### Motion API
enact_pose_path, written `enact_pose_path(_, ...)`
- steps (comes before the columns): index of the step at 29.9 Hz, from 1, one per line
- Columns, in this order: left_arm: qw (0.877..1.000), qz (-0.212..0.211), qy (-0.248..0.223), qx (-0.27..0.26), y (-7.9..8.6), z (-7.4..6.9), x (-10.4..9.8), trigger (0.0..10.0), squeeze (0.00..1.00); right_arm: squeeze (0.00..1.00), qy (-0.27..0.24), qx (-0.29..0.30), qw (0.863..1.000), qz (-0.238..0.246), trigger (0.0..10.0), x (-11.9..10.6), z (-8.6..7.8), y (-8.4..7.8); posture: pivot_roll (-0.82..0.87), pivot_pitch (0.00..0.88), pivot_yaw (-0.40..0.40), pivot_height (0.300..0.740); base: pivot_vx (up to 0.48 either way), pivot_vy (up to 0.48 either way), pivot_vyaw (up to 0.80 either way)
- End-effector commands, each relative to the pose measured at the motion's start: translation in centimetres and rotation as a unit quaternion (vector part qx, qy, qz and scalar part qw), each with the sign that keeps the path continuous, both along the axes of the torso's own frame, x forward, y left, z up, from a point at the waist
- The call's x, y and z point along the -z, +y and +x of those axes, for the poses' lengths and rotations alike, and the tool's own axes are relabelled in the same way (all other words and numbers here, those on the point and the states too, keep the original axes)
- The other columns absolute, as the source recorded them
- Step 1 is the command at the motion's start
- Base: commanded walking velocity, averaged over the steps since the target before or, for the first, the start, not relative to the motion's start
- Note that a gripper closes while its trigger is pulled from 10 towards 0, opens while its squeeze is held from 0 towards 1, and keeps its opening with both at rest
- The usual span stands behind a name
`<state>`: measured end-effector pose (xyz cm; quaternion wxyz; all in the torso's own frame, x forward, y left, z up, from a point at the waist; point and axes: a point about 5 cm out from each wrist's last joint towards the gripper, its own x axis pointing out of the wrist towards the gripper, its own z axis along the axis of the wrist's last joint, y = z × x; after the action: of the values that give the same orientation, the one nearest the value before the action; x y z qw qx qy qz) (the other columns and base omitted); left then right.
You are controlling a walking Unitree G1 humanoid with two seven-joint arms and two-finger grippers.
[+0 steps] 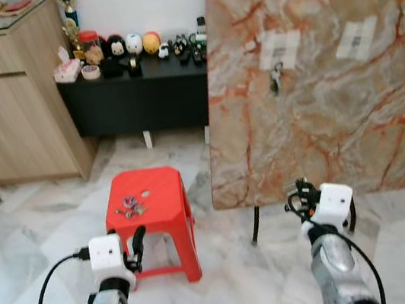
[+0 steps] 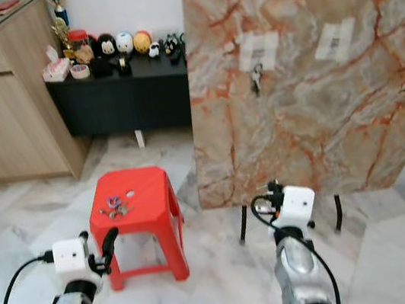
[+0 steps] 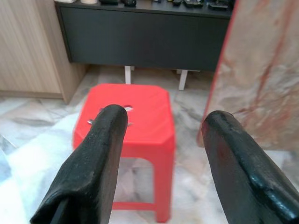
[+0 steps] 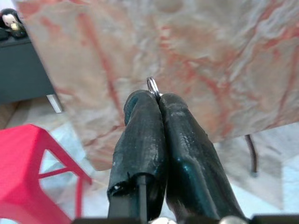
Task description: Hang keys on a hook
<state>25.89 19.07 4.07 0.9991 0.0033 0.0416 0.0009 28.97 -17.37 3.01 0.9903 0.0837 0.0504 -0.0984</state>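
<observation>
1. The right gripper [image 4: 156,105] has its two black fingers pressed together on a key ring [image 4: 153,86]. A small metal loop pokes out just past the tips; whatever hangs from it is hidden behind the fingers.

2. The left gripper [image 3: 163,126] is spread wide with nothing between its fingers. It hovers short of the red stool [image 1: 148,195], which lies ahead of it and a little lower.

3. Judging by this, the pick-up is done and the step in hand is the carry: bringing the held ring up to a hook.

4. Ahead of the right jaws stands the marble-patterned board [image 1: 329,78], leaning on dark legs. The gripper is low, near the board's bottom edge and not touching it.

5. Well above the right jaws, on the board's upper part, are three pale taped patches. Below the nearest one a set of keys [image 1: 276,77] already hangs. The middle patch [image 1: 357,39] looks free, but its hook is too small to make out.

6. The next move calls for a long lift and a reach forward, keeping the loop exposed and turned so it can slip over a hook.

7. More keys [image 1: 130,207] lie on the stool top, off to the left of the right jaws.
</observation>
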Motion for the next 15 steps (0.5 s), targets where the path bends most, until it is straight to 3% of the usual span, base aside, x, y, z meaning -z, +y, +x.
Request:
enact_pose_path(1, 1.0, 0.014, 0.001, 0.003, 0.29, 0.07, -0.2, 10.0, 0.0, 0.0, -0.011, -0.002, 1.0, 0.003, 10.0, -0.55, 0.48, 0.35, 0.05, 0.0, -0.084, 0.74, 0.0, -0.315, 0.0)
enact_pose_path(10, 1.0, 0.012, 0.0, 0.004, 0.28, -0.07, -0.23, 10.0, 0.0, 0.0, -0.011, -0.002, 1.0, 0.004, 10.0, -0.6, 0.56, 0.35, 0.06, 0.0, -0.083, 0.74, 0.0, -0.311, 0.0)
enact_pose_path(15, 1.0, 0.009, -0.002, 0.002, 0.24, -0.08, -0.26, 10.0, 0.0, 0.0, -0.012, -0.002, 1.0, 0.005, 10.0, -0.66, 0.65, 0.35, 0.06, 0.0, -0.085, 0.74, 0.0, 0.0, 0.0)
